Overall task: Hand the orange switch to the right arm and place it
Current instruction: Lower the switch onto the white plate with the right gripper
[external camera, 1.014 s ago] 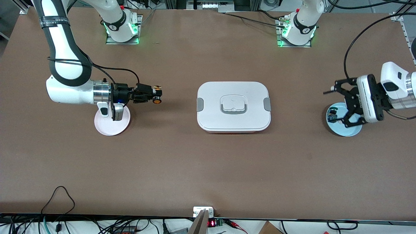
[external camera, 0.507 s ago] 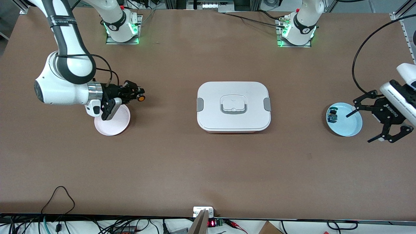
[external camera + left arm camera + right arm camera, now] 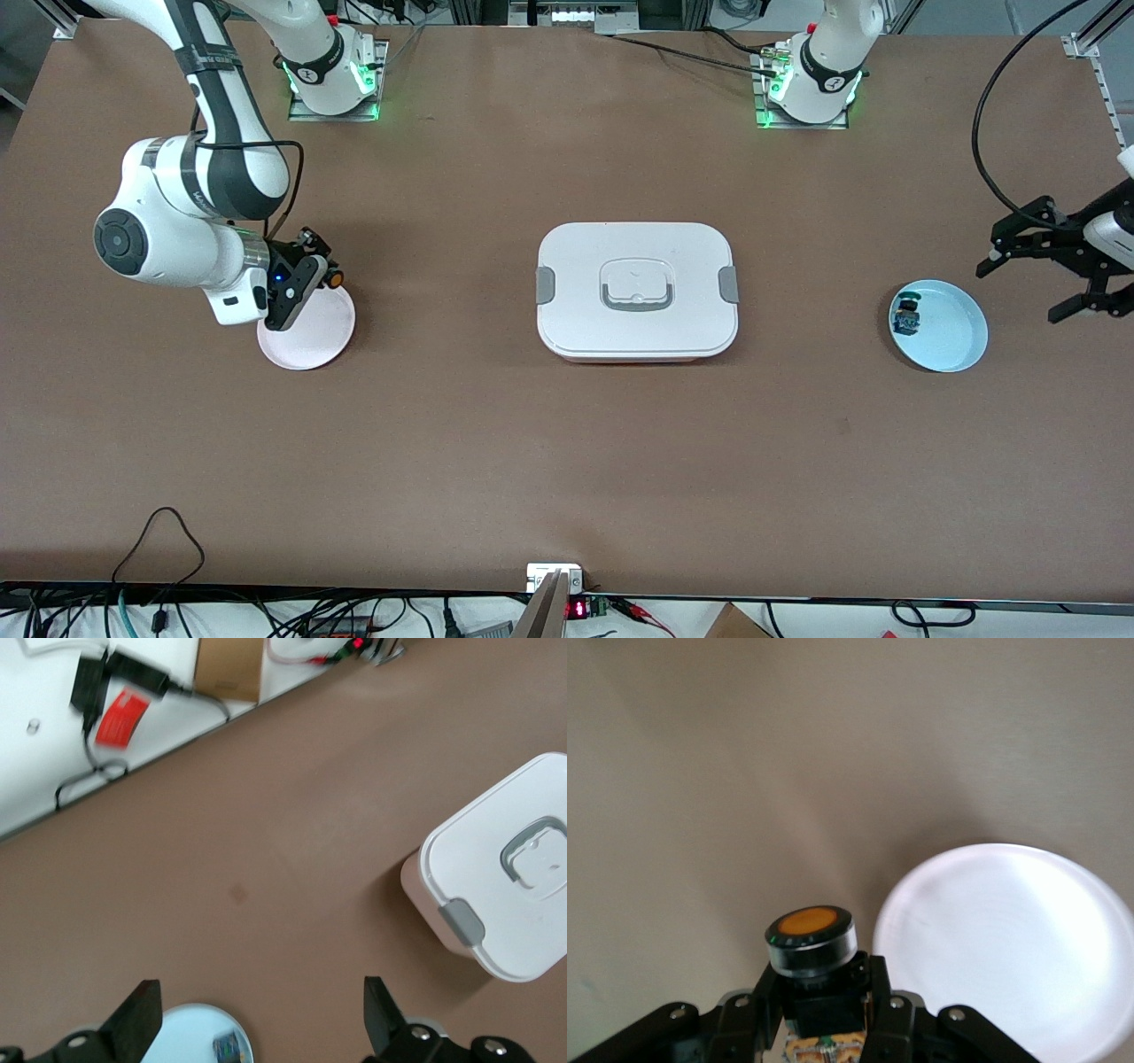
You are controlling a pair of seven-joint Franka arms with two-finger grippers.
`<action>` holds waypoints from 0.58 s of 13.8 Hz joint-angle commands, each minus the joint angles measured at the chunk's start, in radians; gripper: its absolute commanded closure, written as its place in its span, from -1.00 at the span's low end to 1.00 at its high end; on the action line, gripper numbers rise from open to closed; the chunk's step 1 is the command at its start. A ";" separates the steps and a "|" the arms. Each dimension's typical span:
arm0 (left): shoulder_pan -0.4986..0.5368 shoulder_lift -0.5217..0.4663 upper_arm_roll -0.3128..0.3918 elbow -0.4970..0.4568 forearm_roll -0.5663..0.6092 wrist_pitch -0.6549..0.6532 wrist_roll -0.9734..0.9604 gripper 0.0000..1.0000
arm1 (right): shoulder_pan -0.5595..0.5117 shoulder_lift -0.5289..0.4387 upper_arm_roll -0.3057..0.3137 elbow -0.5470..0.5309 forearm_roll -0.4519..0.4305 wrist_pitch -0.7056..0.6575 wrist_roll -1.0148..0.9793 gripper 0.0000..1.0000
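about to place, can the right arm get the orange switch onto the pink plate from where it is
Probably yes: the right gripper, shut on the small orange-capped switch, hangs at the edge of the round pink plate, whose surface looks bare, with nothing between them.

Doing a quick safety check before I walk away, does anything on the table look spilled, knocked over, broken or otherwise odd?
Nothing stands out. The white lidded box sits closed and square, the blue plate holds one small part, and the right gripper holds the orange switch at the pink plate's edge.
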 commanded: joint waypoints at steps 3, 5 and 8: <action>-0.112 -0.051 0.016 0.015 0.199 -0.134 -0.314 -1.00 | -0.005 -0.003 0.000 -0.118 -0.114 0.236 -0.134 1.00; -0.112 -0.053 0.019 0.006 0.201 -0.147 -0.321 -1.00 | -0.005 -0.001 -0.002 -0.173 -0.169 0.340 -0.155 1.00; -0.112 -0.052 0.004 0.020 0.201 -0.241 -0.511 -1.00 | -0.005 0.010 -0.005 -0.215 -0.270 0.436 -0.180 1.00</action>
